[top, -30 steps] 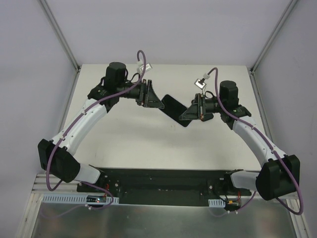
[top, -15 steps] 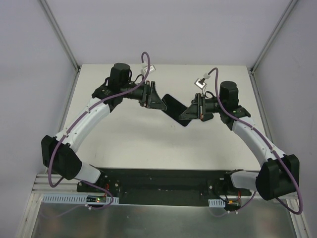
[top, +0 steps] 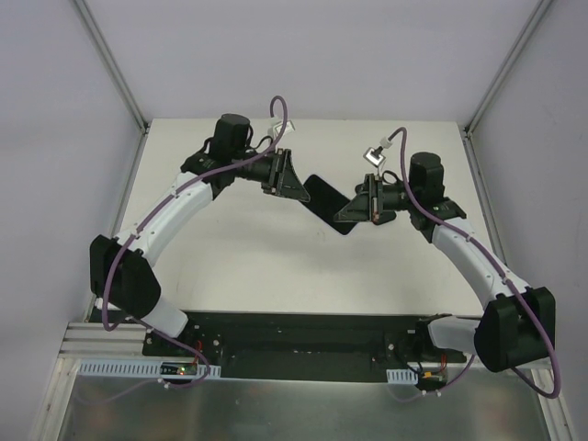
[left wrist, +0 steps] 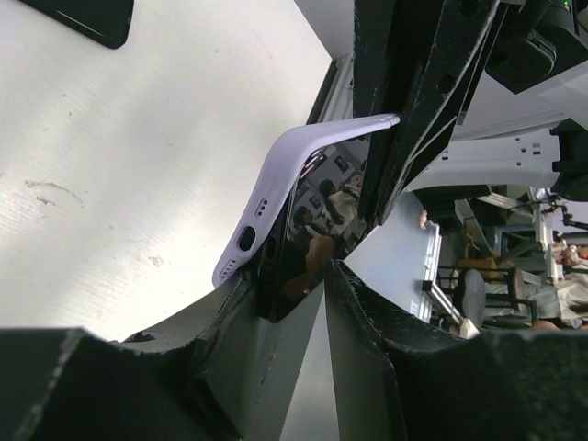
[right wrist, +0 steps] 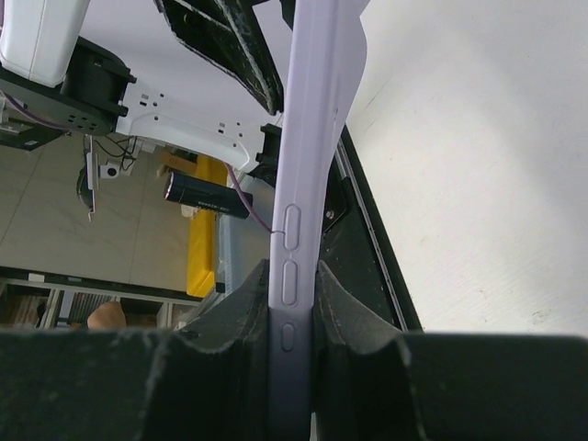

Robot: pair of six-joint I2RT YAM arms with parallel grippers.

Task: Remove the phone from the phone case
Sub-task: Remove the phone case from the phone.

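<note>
Glossy black phone (left wrist: 299, 253), held off the surface roughly flat, screen up, above the middle of the white tabletop (top: 257, 262), nearer its far edge, spanning the gap between the two arms. Lavender soft plastic phone case (left wrist: 276, 170) is partly peeled: in the left wrist view its near end, with a port slot and a row of small holes, bows away from the phone's body, while its far end stays against the phone. The left gripper (left wrist: 287, 276) has its fingers (left wrist: 354, 308) drawn narrow around the phone's near end; the loosened lip of the case lies against the outer tip of the other finger. The right gripper (right wrist: 292, 268) has its fingers (right wrist: 243, 317) closed tight on the opposite end, pinching the case across its thin side where three oblong side buttons show; from this view the case stands edge-on and rises straight away from the camera. In the top view the two grippers face each other, left from the far left, right from the right. A black flat object with a rounded corner (left wrist: 83, 16) lies on the tabletop, apart from the held phone.
</note>
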